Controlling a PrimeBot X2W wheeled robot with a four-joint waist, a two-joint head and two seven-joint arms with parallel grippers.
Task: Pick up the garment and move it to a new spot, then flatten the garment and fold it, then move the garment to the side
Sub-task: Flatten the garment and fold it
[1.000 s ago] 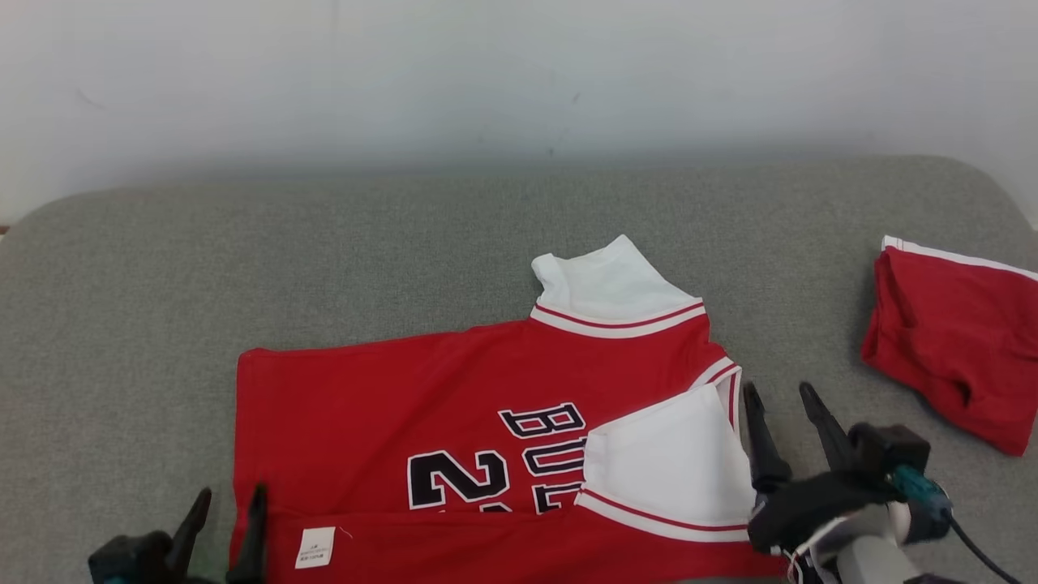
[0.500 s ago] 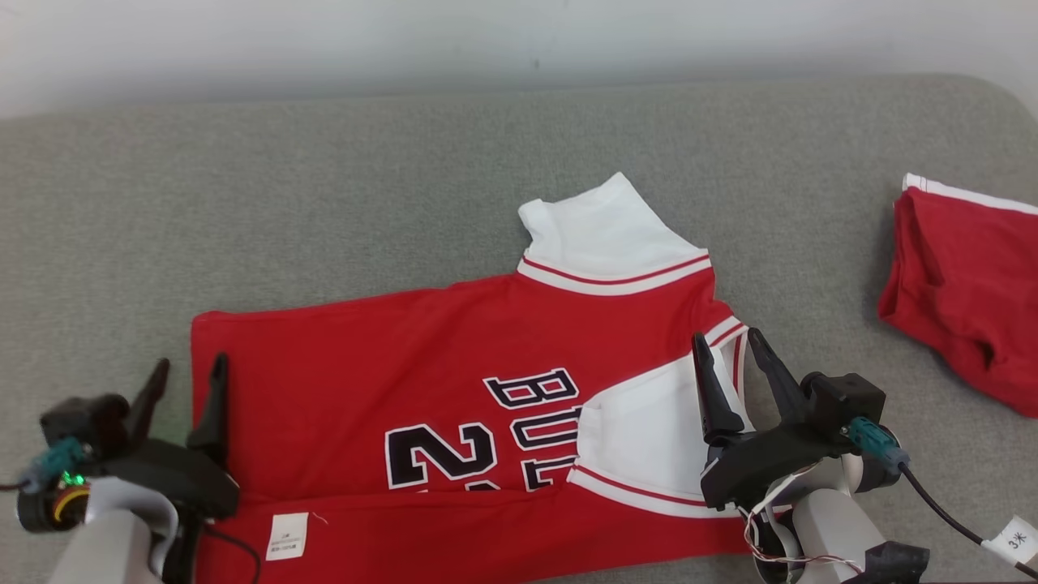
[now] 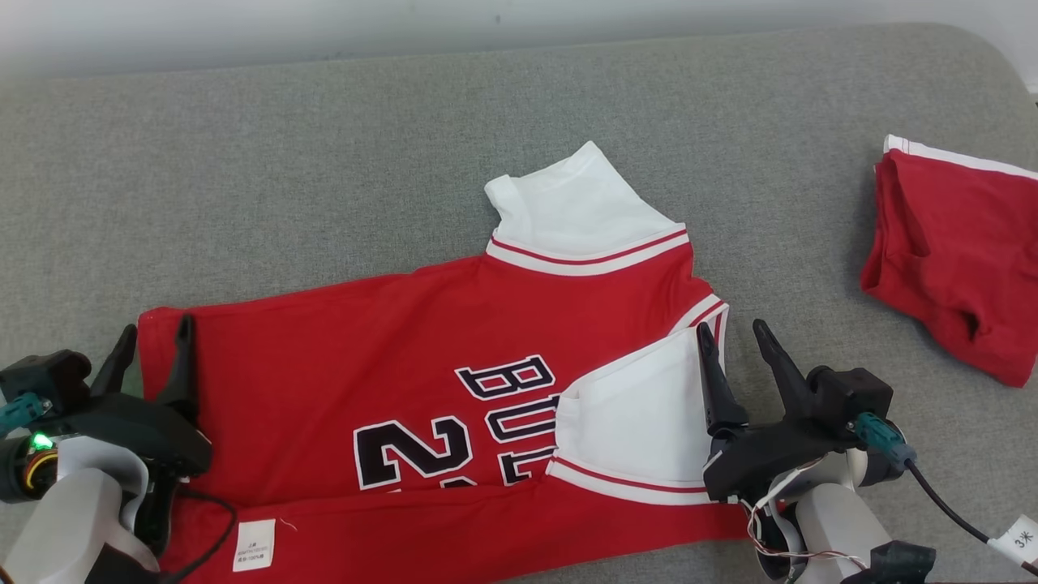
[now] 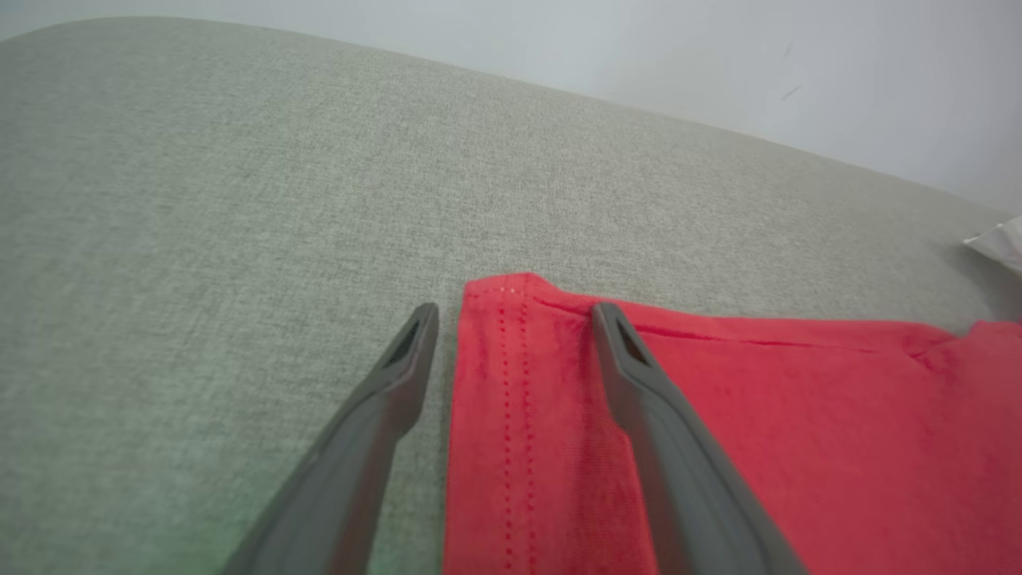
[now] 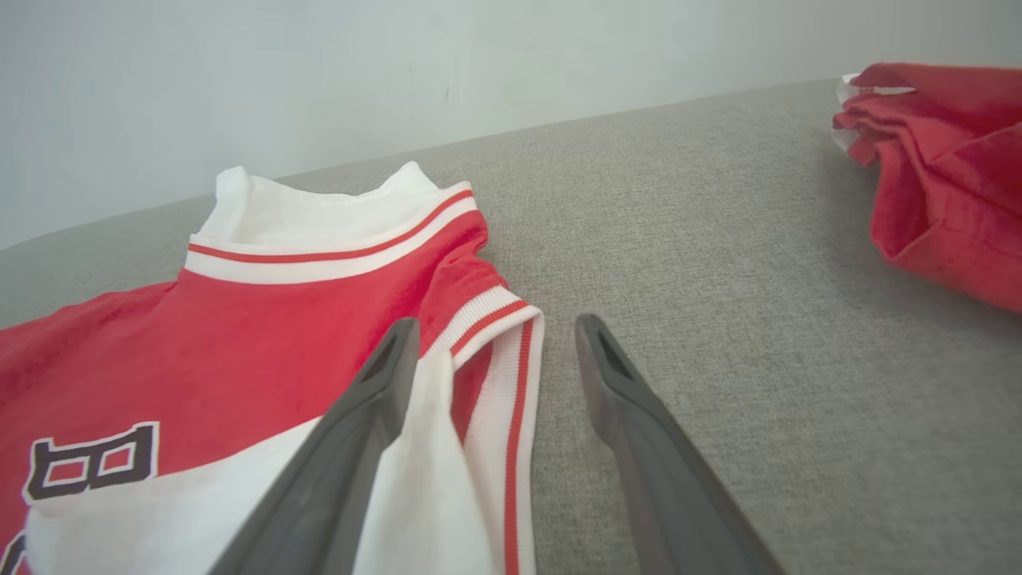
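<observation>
1. A grey cloth surface (image 3: 324,162) runs out of the head view at the left, right and bottom edges. A pale wall (image 3: 243,24) shows as a thin strip behind it.
2. The red jersey (image 3: 340,341) lies spread on the near middle of the grey surface, with its white sleeves toward the right. One sleeve points away. The nearer sleeve is folded over the chest and hides part of the black lettering. A red strip folded up along the near edge covers the bottom of the number. The jersey's near left corner is hidden behind the left arm.
3. A second red garment (image 3: 957,251) lies crumpled well off to the right, cut off by the edge of the head view.
4. The right gripper (image 3: 731,326) is spread wide and grasps nothing. It straddles the striped trim beside the folded sleeve, with one finger over white cloth and the other over grey. Whether the tips touch cannot be told.
5. The left gripper (image 3: 156,324) is likewise parted and empty. It straddles the jersey's far left corner (image 4: 511,359), one finger over red cloth just right of the stitched hem and one over grey. Contact is unclear.
6. A white label (image 3: 253,545) sits on the folded strip, its print too small to read.
7. A small paper tag (image 3: 1018,539) on the right arm's cable is cut off at the edge.
</observation>
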